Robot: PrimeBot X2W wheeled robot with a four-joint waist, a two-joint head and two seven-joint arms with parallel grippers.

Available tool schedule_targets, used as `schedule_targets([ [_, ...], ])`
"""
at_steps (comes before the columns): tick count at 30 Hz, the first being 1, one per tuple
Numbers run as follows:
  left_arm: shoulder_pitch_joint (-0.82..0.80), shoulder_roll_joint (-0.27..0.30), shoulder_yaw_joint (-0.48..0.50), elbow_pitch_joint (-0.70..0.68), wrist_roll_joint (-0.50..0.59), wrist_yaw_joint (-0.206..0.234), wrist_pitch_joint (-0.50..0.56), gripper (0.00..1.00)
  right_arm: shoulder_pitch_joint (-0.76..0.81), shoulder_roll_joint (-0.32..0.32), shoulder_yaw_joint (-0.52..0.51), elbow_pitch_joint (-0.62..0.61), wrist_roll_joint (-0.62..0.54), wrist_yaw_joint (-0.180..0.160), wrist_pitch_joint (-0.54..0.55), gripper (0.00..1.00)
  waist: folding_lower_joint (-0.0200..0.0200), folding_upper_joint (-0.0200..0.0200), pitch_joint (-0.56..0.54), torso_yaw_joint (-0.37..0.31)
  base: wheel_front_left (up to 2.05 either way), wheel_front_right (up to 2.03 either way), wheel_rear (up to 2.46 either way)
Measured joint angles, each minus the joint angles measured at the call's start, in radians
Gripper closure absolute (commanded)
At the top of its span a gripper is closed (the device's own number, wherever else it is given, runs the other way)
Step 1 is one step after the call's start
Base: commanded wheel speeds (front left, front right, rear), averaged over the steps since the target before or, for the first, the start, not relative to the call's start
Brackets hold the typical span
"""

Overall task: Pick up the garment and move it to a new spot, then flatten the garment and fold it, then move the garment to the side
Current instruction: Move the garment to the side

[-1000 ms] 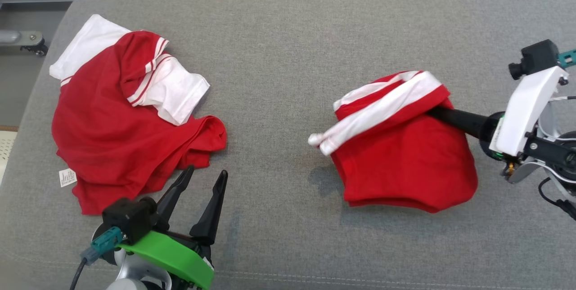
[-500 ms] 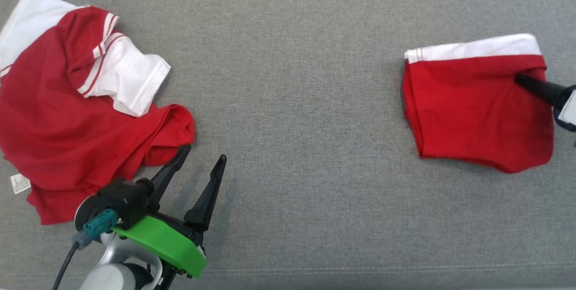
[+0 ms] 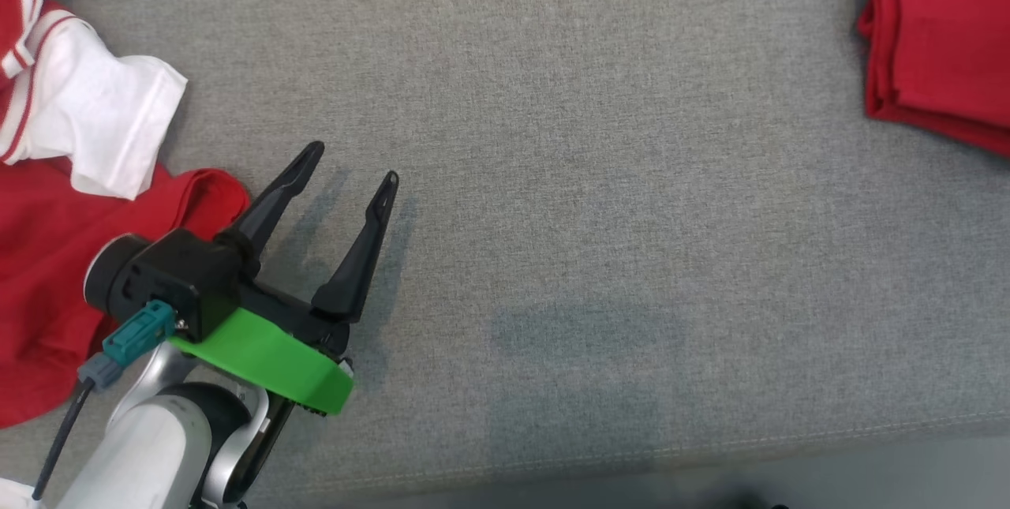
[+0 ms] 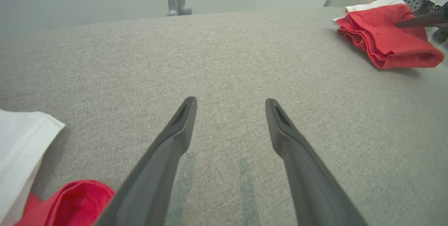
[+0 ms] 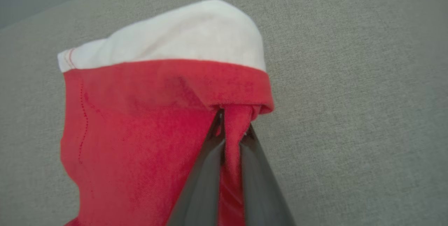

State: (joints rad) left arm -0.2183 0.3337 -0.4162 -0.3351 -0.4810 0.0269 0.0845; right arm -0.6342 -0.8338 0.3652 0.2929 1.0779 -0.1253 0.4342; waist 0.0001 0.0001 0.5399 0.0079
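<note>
Your grey upholstered surface point(image 3: 592, 177) spreads across the head view. At its left edge lies a crumpled red-and-white shirt point(image 3: 47, 256). The folded red garment point(image 5: 140, 131) — white band along its far edge — rests at the right end, well apart from the shirt. Your right end effector point(image 5: 233, 128) is clamped on a pinch of its red hem. Your left end effector point(image 3: 353, 162) hovers spread wide and holds nothing, just beside the shirt.
</note>
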Motion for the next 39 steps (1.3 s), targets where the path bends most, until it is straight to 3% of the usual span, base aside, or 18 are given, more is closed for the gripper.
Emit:
schedule_targets([
  [11,-0.070,-0.002,0.013,-0.065,0.013,0.019,0.029,0.00,-0.123,-0.028,0.006,0.161,-0.231,0.000,-0.108,1.00,0.0000,0.0000,0.126,-0.024,0.00,0.00,0.00],
  [24,-0.068,-0.002,0.011,-0.068,0.020,0.031,0.048,0.00,-0.226,-0.021,-0.007,0.299,-0.351,0.000,-0.197,1.00,0.0000,0.0000,0.154,-0.003,0.00,0.00,0.00],
  [29,-0.067,-0.004,0.006,-0.078,0.020,0.035,0.056,0.00,-0.244,-0.046,-0.019,0.345,-0.373,0.000,-0.205,1.00,0.0000,0.0000,0.154,0.018,0.00,0.00,0.00],
  [30,-0.067,-0.004,0.008,-0.079,0.020,0.035,0.056,0.00,-0.249,-0.047,-0.023,0.355,-0.382,0.000,-0.216,0.89,0.0000,0.0000,0.154,0.023,0.00,0.00,0.00],
  [31,-0.065,-0.004,0.012,-0.081,0.020,0.036,0.056,0.00,-0.257,-0.044,-0.023,0.361,-0.395,0.000,-0.224,0.64,0.0000,0.0000,0.155,0.027,0.00,0.00,0.00],
  [33,-0.058,-0.004,0.021,-0.086,0.020,0.043,0.055,0.00,-0.273,-0.030,-0.022,0.366,-0.412,0.000,-0.233,0.00,0.0000,0.0000,0.157,0.031,0.00,0.00,0.00],
  [39,-0.043,-0.005,0.032,-0.098,0.020,0.054,0.055,0.00,-0.291,-0.015,-0.019,0.406,-0.430,0.000,-0.246,0.00,0.0000,0.0000,0.172,0.031,0.00,0.00,0.00],
])
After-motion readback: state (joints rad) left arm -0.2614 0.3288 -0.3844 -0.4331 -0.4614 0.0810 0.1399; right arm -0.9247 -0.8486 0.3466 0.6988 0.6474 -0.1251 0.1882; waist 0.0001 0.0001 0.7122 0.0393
